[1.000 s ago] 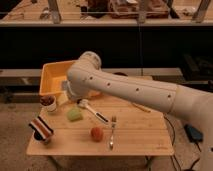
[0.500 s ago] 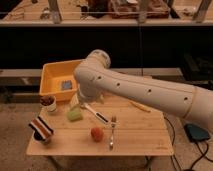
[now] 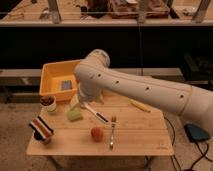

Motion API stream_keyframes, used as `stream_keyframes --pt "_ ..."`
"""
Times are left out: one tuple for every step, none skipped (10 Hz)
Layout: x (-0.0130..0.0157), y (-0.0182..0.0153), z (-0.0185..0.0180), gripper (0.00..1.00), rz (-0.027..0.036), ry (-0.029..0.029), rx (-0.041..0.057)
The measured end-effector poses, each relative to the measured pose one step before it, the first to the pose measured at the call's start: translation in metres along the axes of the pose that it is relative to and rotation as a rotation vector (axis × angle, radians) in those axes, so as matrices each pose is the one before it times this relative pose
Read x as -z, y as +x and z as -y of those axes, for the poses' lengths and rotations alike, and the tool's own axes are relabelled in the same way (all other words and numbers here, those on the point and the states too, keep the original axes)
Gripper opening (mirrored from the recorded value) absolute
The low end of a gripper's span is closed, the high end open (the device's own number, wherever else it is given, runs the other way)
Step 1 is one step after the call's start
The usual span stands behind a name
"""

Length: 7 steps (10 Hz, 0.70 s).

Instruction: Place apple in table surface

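The apple point(image 3: 97, 133) is small, round and red-orange. It rests on the table surface point(image 3: 145, 131) near the front edge, just left of a fork point(image 3: 112, 134), with nothing gripping it. The tabletop is pale wood with plank grain. A striped object point(image 3: 41, 128) sits at its front left corner. Farther back lie a pale green lump point(image 3: 75, 115) and a dark-tipped utensil point(image 3: 96, 114). The gripper point(image 3: 75, 102) hangs just above the lump, beside the yellow bin point(image 3: 50, 79); it is open. Dark shelving fills the room behind.
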Motion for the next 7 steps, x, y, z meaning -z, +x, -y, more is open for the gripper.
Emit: stream_keyframes --pt "-0.02155 -0.00424 -0.00455 0.8 0.05071 0.00092 -0.00843" --pt "-0.0162 -0.00311 -0.00356 0.8 0.02803 0.00086 -0.00353" --pt "-0.01974 -0.00367 -0.00476 0.8 0.03051 -0.00094 -0.00647" --pt "-0.02998 -0.00523 -0.00377 0.8 0.04516 0.00351 -0.01186" --pt "-0.02599 -0.00376 -0.00186 0.8 0.03473 0.00507 -0.01134" --pt "-0.02024 -0.00268 -0.00298 0.8 0.0206 0.00841 -0.01166" --pt "-0.02988 -0.00357 -0.00501 0.8 0.01941 0.01631 -0.02099"
